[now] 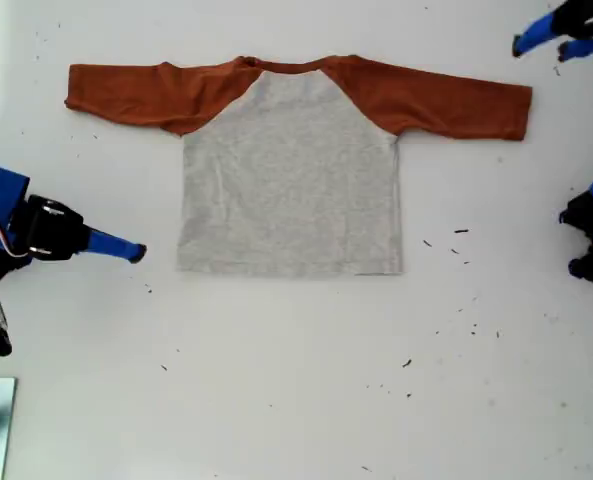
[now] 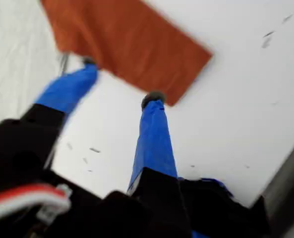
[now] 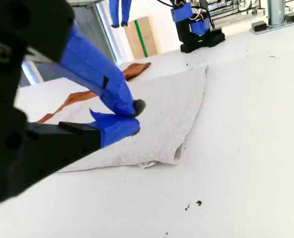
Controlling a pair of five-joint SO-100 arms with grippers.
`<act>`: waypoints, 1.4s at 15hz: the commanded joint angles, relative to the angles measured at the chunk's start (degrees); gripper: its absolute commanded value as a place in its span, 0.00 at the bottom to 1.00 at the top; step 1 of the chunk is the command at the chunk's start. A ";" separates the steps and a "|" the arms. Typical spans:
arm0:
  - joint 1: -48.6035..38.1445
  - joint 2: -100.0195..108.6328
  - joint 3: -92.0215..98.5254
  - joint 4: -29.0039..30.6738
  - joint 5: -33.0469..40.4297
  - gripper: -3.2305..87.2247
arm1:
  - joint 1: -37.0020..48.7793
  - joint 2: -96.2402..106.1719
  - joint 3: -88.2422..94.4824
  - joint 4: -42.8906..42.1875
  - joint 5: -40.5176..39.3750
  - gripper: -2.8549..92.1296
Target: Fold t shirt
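- The t shirt (image 1: 291,190) lies flat on the white counter (image 1: 296,400), plain grey side up, both rust sleeves spread wide and the neckband toward the exterior view's top
- My first tool (image 2: 122,79) hangs partly open and empty, just above the cuff of the sleeve (image 1: 456,100) on the exterior view's right
- My second tool (image 3: 136,118) has its jaws nearly together with nothing between them, beside the hem corner (image 3: 156,158) on the exterior view's left
- No fold looks made yet; the sleeve seems the first step
- To do it well: come down on the cuff, pinch both layers, then carry it low across the grey body so the cloth does not drag or bunch
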 commanded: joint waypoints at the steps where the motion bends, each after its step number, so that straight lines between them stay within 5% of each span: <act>1: 0.62 0.53 0.44 0.00 0.44 0.03 | 6.86 -2.37 0.70 -6.94 -7.21 0.35; 5: 0.35 0.53 0.44 0.00 0.62 0.03 | 10.72 -11.07 23.47 -33.13 -13.62 0.35; 9: -0.26 0.53 0.44 0.00 0.97 0.03 | 5.54 -14.15 30.76 -42.01 -13.18 0.21; 10: -0.53 0.53 0.44 0.00 1.14 0.03 | 5.54 -14.15 30.59 -42.01 -13.01 0.07; 16: -0.35 0.53 0.44 0.00 1.05 0.03 | 3.60 -20.04 -12.04 -18.28 -16.00 0.06; 21: -0.35 0.53 0.53 0.00 0.88 0.03 | -27.25 -21.62 -31.64 -14.06 -1.23 0.06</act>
